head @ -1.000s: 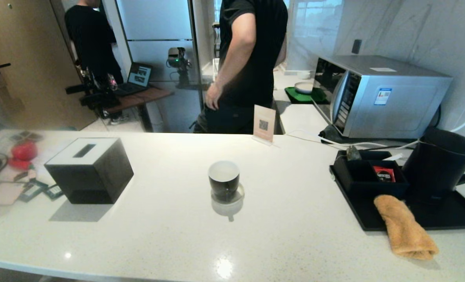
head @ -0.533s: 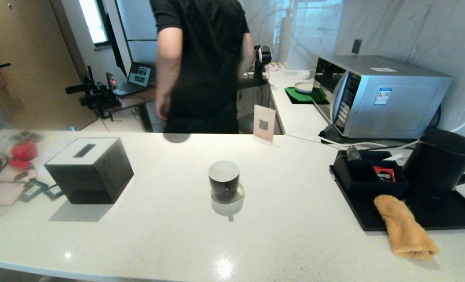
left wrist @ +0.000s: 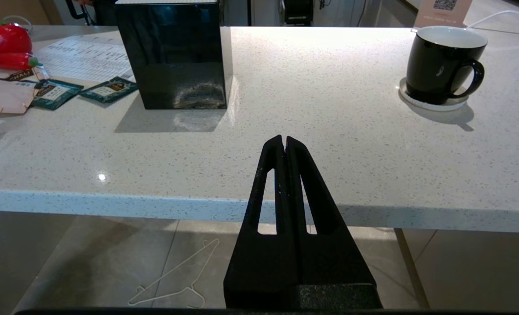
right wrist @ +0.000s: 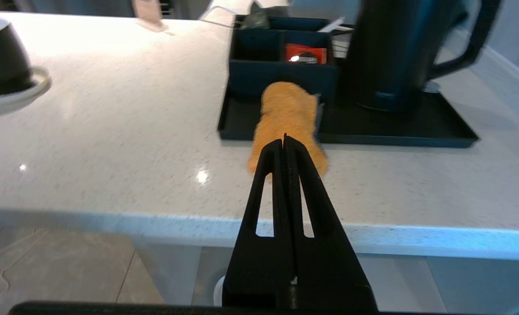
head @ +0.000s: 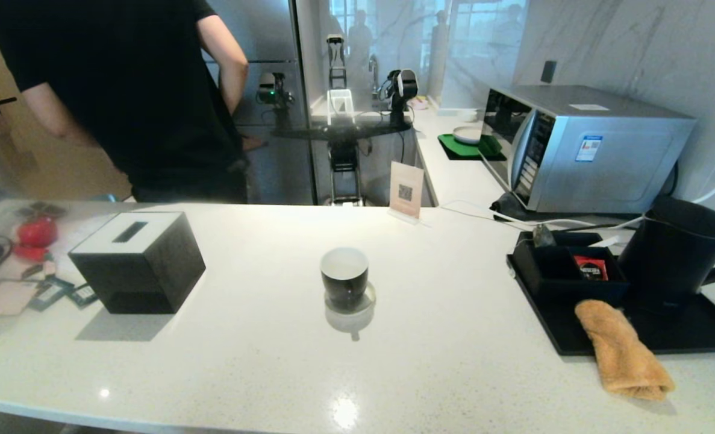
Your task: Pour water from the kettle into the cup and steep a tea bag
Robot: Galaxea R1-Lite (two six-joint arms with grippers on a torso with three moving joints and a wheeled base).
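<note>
Judging the kettle (head: 675, 259) heavy and stiff, we would grip its loop handle (right wrist: 472, 39) — both the left gripper (left wrist: 284, 141) and right gripper (right wrist: 284, 141) are closed, empty.

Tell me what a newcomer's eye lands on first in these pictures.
First the black cup with its white inside, alone on a round coaster mid-counter. Then the tall black kettle on the black tray at the right end, an orange cloth draped over the tray's front edge. On the left stands a black box, and a person in a black shirt is behind the counter.
</note>
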